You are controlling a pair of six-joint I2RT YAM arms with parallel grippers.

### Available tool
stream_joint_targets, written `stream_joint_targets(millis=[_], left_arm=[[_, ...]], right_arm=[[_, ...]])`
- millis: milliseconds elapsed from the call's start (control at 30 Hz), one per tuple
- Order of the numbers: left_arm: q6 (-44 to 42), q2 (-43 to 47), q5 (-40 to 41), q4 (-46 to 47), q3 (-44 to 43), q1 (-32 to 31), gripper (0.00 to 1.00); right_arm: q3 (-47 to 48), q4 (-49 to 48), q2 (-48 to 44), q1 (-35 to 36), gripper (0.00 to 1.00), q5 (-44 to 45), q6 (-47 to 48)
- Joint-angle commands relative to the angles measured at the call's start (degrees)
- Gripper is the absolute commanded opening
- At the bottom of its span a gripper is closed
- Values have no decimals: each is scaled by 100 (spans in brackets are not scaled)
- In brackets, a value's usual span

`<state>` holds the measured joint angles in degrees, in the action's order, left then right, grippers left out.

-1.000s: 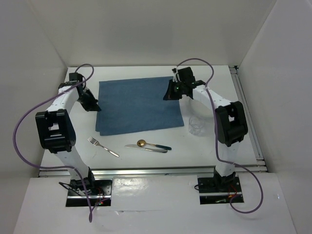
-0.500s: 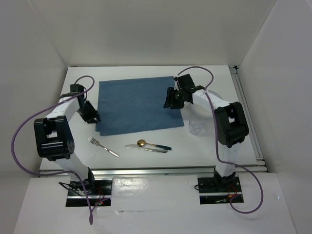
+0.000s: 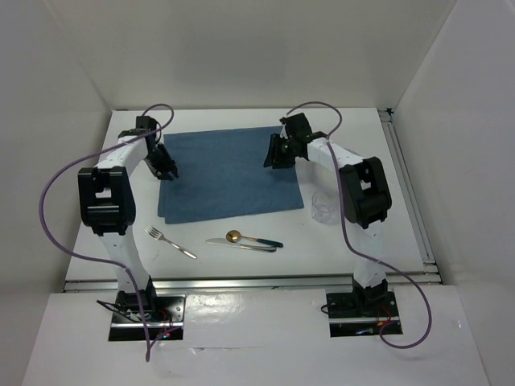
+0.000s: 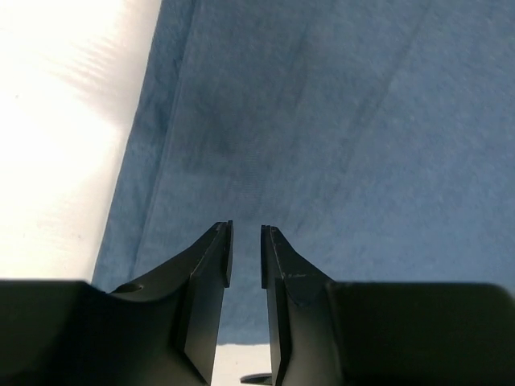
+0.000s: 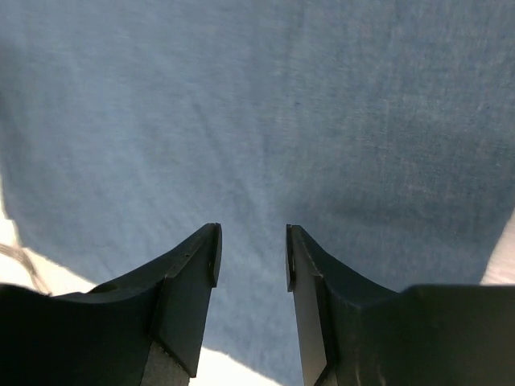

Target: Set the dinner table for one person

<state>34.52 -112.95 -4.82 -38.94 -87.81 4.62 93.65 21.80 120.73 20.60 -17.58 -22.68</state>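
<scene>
Here, both jaws hang over the placemat, dinner table beneath.

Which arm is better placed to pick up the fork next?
Left. The fork lies on its side of the table, nearer the left gripper, open and empty; the right gripper hovers across the placemat.

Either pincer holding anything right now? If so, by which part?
Nothing held. Left pincer and right pincer both hang open over the blue placemat, with only cloth visible through each gap.
</scene>
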Motion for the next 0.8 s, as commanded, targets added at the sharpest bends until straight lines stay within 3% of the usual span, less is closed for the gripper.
stream_joint_targets(millis=[0, 100, 267, 567, 767], left_arm=[[-25, -271, 139, -307, -411, 12, 38], [-226, -596, 217, -473, -779, 12, 41], [-385, -905, 69, -615, -1010, 12, 41], [-438, -905, -265, -140, -115, -102, 41], [-438, -650, -212, -70, 237, -269, 41]], right_arm=[[268, -105, 345, 85, 48, 115, -220], [268, -185, 548, 85, 47, -359, -351], [-302, -369, 435, 85, 44, -166, -413], [-2075, -800, -540, -39, 44, 228, -633], [-2719, -712, -1245, -100, 44, 669, -563]])
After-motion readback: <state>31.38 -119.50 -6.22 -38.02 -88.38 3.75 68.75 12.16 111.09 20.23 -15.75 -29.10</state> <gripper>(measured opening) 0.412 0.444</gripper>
